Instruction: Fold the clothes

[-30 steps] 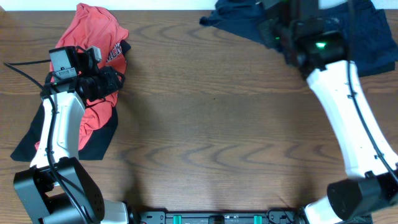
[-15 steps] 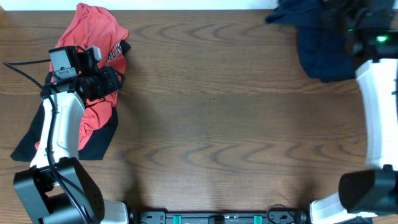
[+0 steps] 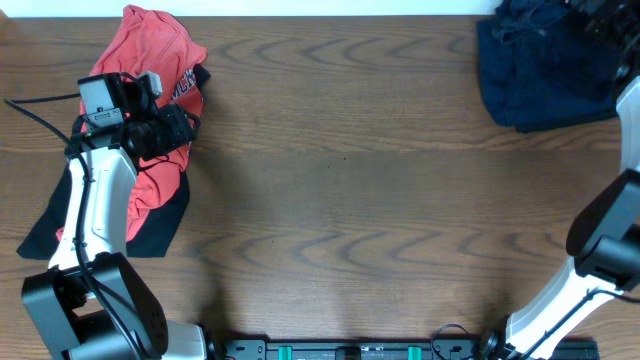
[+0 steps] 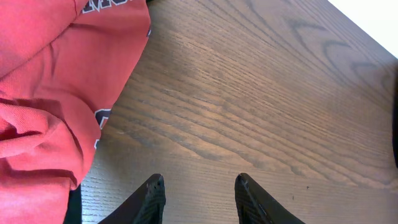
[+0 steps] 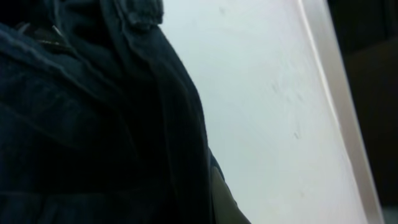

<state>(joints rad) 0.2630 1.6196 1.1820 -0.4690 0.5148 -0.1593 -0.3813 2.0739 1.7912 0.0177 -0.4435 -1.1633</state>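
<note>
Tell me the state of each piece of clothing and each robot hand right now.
Red shirt: crumpled, unfolded.
Navy garment: bunched in a heap, unfolded.
Left hand: open, empty, over the table beside the red shirt.
Right hand: against the navy garment; open or shut cannot be told.

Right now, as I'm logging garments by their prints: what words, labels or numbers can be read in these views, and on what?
No text reads in full.
red shirt: white lettering, creased and too small to read; the left wrist view shows only its cut-off edge.
navy garment: no print visible.
</note>
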